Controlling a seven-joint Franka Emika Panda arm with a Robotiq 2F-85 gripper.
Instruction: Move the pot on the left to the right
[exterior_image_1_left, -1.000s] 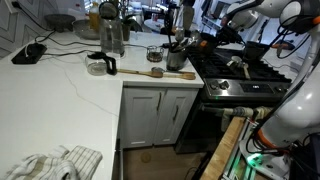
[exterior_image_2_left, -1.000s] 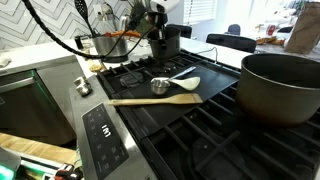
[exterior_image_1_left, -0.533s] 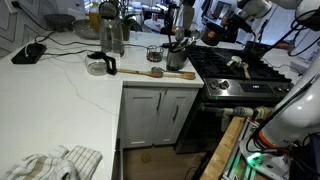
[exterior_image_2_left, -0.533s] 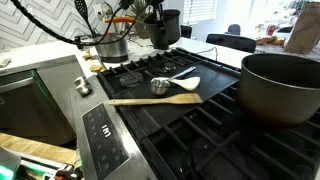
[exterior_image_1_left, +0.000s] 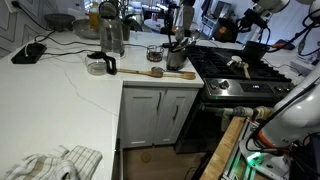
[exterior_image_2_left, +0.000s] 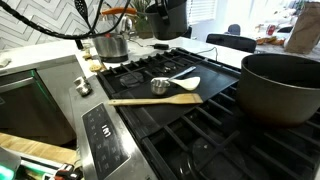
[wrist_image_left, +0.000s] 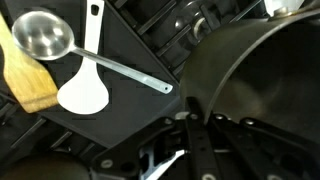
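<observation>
Claw (wrist_image_left: 198, 148): clamped on the small round dark brown-black cooking pot (exterior_image_2_left: 172, 17); I read that from the pot hanging in mid-air, and from the fingers, which show plainly in my wrist view
Pot: off the grates, above the back of the black gas stove (exterior_image_2_left: 190, 125); in the air in both exterior views (exterior_image_1_left: 227, 28)
Large dark grey pot (exterior_image_2_left: 282, 88): sits on a stove grate, well apart from the held one
Stove top: silvery metal ladle (wrist_image_left: 42, 35), white plastic spatula (wrist_image_left: 84, 92) and wooden spatula (wrist_image_left: 26, 78) lie close together
Silvery utensil crock (exterior_image_1_left: 178, 58): upright on the white tabletop (exterior_image_1_left: 60, 95), just beside the stove
</observation>
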